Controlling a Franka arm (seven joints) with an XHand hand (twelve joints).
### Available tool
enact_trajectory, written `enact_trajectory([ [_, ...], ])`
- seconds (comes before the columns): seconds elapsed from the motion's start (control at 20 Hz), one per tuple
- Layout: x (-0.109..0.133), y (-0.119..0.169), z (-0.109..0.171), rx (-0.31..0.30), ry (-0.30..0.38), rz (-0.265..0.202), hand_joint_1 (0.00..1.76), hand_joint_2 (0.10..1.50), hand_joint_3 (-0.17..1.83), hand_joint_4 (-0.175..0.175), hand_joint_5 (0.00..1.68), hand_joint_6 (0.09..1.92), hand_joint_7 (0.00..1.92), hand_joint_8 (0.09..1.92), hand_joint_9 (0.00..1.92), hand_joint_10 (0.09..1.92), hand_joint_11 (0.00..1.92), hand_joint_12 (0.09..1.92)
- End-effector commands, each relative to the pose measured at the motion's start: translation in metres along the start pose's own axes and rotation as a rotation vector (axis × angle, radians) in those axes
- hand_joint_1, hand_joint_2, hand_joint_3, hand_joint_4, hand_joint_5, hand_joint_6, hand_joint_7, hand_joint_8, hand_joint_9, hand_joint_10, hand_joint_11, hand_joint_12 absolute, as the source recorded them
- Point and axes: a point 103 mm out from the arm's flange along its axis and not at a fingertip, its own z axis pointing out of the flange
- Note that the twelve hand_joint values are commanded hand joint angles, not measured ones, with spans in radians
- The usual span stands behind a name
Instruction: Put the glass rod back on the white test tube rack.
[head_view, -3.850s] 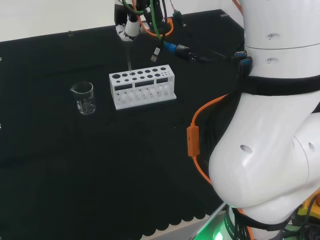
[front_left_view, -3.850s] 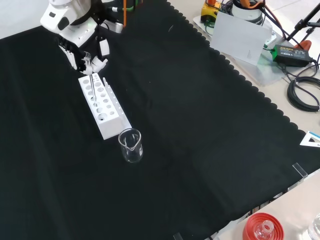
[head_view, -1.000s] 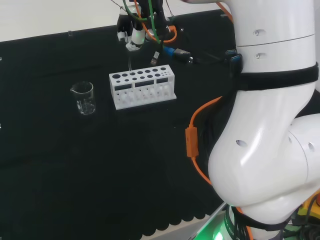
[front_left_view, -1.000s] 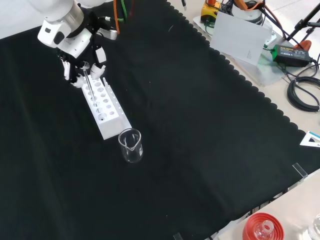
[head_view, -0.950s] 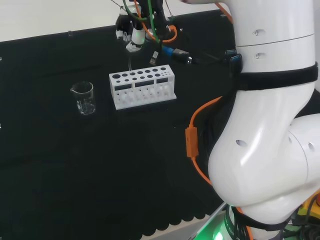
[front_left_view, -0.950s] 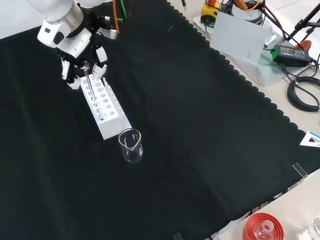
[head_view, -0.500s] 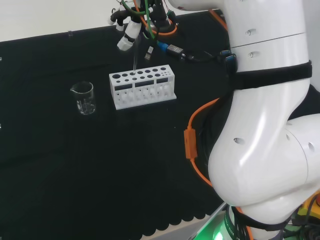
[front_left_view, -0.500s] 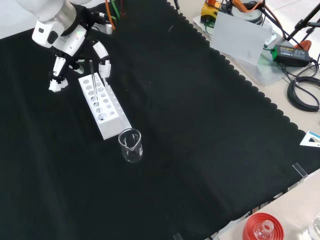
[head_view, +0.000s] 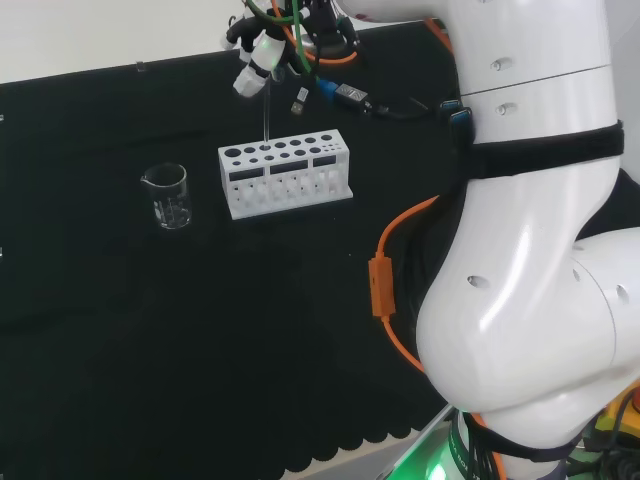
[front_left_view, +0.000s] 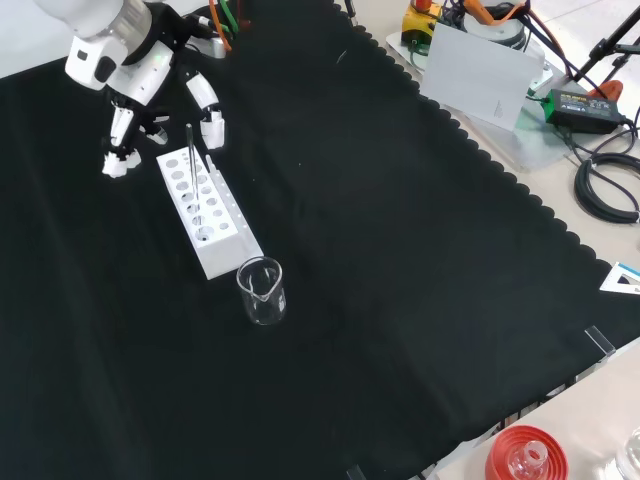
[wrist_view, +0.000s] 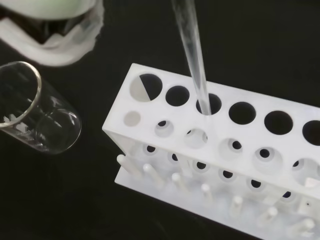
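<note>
Glass rod (wrist_view: 192, 55) stands in a hole of the white test tube rack (wrist_view: 210, 165), in the row of large holes, the third hole from the rack end nearest the beaker as the wrist view shows it; it leans slightly and nothing grips it.

Going near to far in the front view, a red ribbed stand (front_left_view: 525, 455) with a small piece of glassware sits at the near edge, beyond the black cloth of the table (front_left_view: 400, 260). Farther in, a clear beaker (front_left_view: 261, 291) stands upright just beside the near end of the rack (front_left_view: 205, 210), close to it though I cannot tell whether they touch. The rack runs away from the camera, and the rod (front_left_view: 193, 170) rises from its middle part.

Beyond the rack's far end hangs the robot hand (front_left_view: 150, 85), fingers spread and relaxed, clear of the rod and holding nothing. In the head view the robot hand (head_view: 255, 62) sits above and behind the rack (head_view: 286, 172), with the beaker (head_view: 168, 195) to the rack's left.
</note>
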Motion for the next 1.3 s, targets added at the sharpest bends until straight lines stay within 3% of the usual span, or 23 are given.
enact_trajectory([
  [0.05,0.001,-0.010,-0.010,-0.017,-0.008,0.018,0.78,0.46,0.49,-0.003,0.22,0.09,0.42,0.73,1.32,0.09,1.49,0.73],
  [0.65,-0.003,-0.034,-0.035,-0.042,-0.038,0.049,0.79,0.47,0.48,0.001,0.24,0.09,0.45,0.72,1.33,0.09,1.48,0.77],
  [1.3,-0.010,-0.055,-0.050,-0.077,-0.026,0.073,0.80,0.47,0.48,-0.004,0.28,0.09,0.48,0.72,1.37,0.09,1.49,0.76],
])
